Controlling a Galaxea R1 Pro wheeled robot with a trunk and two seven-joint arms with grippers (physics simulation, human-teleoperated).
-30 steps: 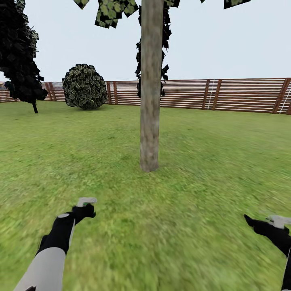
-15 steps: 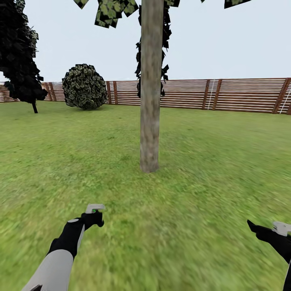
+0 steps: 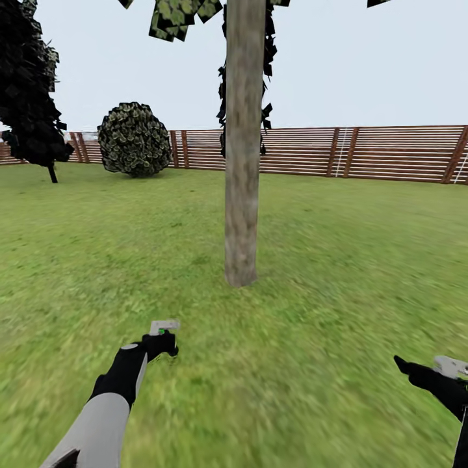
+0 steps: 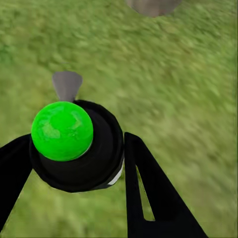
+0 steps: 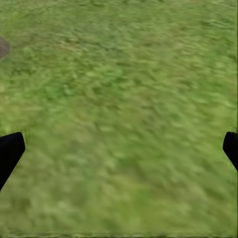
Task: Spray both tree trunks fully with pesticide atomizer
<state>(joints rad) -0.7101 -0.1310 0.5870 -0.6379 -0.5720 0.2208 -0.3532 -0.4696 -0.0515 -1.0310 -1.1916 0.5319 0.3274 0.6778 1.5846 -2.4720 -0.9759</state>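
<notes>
Open grass (image 3: 338,273) is seen on all sides, bounded far off by a slatted brown fence (image 3: 390,153). At left, the left gripper (image 3: 159,343) is clamped on the black sprayer (image 4: 82,148); its round green cap and grey nozzle are made out from the left wrist. Straight ahead, well apart, the mottled grey-brown trunk (image 3: 244,143) is planted. At right, the right gripper (image 3: 416,370) is held spread wide, nothing between its fingers (image 5: 10,151).
</notes>
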